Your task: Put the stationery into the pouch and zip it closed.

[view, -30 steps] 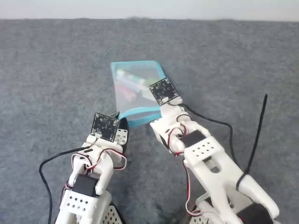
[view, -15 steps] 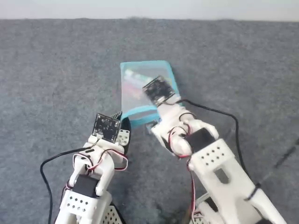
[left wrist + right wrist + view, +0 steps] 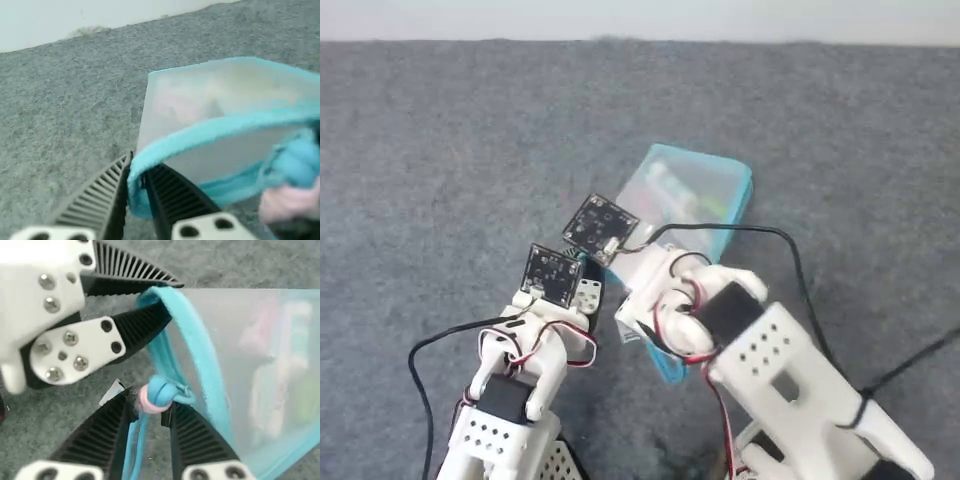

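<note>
Right wrist view: right gripper (image 3: 152,406) pinches zipper pull (image 3: 156,393); left gripper (image 3: 169,296) clamps pouch (image 3: 260,365) at its edge.

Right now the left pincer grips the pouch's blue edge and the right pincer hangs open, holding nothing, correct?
Not quite. The right pincer is shut on the zipper pull, as the right wrist view shows. The left pincer does grip the blue edge of the pouch.

Grey felt-like table covering (image 3: 440,130), pale wall strip (image 3: 620,18) behind
</note>
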`<move>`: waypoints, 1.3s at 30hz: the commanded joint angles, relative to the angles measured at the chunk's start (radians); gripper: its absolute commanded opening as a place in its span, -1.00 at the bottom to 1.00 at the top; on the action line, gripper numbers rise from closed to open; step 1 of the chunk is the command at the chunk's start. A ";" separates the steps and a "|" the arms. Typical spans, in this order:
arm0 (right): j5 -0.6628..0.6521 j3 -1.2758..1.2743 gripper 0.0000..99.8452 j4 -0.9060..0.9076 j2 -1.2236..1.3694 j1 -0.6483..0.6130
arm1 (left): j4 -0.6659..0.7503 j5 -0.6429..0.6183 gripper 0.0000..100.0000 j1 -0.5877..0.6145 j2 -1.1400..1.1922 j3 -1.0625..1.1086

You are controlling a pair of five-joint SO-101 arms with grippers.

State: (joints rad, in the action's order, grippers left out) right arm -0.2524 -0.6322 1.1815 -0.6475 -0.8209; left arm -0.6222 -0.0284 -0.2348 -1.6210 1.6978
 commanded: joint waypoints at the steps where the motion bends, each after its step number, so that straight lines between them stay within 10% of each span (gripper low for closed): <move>1: -0.015 0.069 -0.92 -0.024 0.016 -0.021 | 0.026 -0.012 -0.98 -0.028 -0.012 -0.005; 10: -0.126 0.074 -0.15 0.130 0.015 -0.018 | 0.021 -0.011 -0.98 -0.028 -0.017 -0.005; 24: -0.137 0.041 -0.29 0.320 -0.352 0.033 | 0.021 -0.011 -0.98 -0.028 -0.018 -0.007; 31: -0.239 -0.207 -0.29 0.010 -0.272 0.395 | 0.021 -0.011 -0.98 -0.028 -0.018 -0.007; 39: -0.204 -0.259 -0.29 -0.122 -0.074 0.437 | 0.023 -0.011 -0.98 -0.028 -0.018 -0.007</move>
State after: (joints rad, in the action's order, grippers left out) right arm -0.4703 -0.8991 1.0971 -0.7718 -0.3897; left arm -0.6222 -0.0269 -0.2547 -1.6195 1.6993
